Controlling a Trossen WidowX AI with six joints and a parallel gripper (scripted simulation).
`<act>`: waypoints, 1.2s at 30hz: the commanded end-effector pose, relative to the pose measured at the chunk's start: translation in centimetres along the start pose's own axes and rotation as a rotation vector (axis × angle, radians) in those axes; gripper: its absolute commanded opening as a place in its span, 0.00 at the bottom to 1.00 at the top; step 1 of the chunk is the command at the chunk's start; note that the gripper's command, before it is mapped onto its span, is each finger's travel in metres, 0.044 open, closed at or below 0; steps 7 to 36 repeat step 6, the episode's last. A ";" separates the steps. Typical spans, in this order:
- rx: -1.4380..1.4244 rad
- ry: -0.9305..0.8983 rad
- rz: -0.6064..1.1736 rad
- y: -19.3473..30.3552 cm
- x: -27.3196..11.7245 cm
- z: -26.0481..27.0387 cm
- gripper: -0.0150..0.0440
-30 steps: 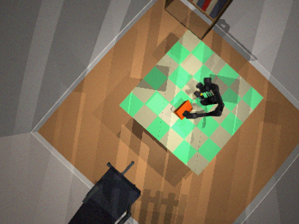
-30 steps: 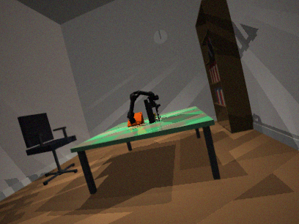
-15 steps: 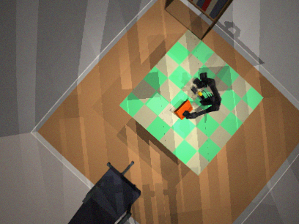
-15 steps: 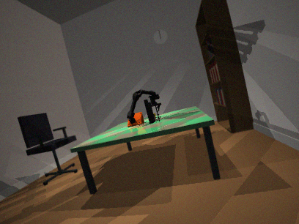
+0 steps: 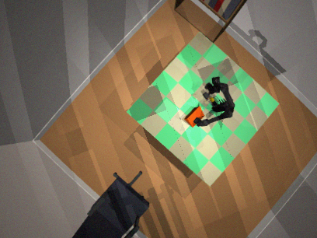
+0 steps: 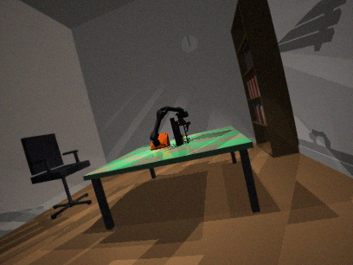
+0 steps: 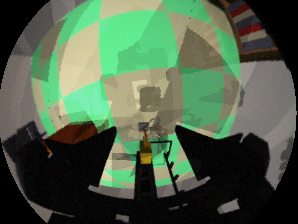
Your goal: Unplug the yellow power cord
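Observation:
My gripper [image 7: 147, 128] is open, with its black fingers spread wide and nothing between them. The yellow piece of the plug and cord [image 7: 145, 152] [image 5: 212, 99] shows low in the middle of the wrist view, below and between the fingertips, touching neither finger. A thin orange length runs from it to a small grey block [image 7: 143, 126]. A long dark bar [image 7: 145, 176], which looks like the power strip, runs down from the yellow piece. I cannot tell whether the plug's prongs are clear of a socket.
An orange block [image 5: 194, 116] [image 6: 161, 140] stands by the arm's base. A thin black wire frame [image 7: 171, 156] stands right of the yellow piece in the wrist view. The green and beige checkered table [image 5: 210, 176] [image 6: 130, 166] bears it all. A bookshelf [image 6: 270, 87] and an office chair [image 6: 41, 151] stand off the table.

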State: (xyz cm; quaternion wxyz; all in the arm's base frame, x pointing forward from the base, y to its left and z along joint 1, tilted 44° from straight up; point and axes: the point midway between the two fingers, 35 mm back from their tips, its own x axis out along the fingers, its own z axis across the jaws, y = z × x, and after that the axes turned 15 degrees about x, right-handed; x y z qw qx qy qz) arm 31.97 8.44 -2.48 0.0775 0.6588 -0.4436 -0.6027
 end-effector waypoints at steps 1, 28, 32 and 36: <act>0.006 -0.004 -0.001 0.0 0.0 0.0 1.00; 0.006 -0.004 -0.001 0.0 0.0 0.0 1.00; 0.006 -0.004 -0.001 0.0 0.0 0.0 1.00; 0.006 -0.004 -0.001 0.0 0.0 0.0 1.00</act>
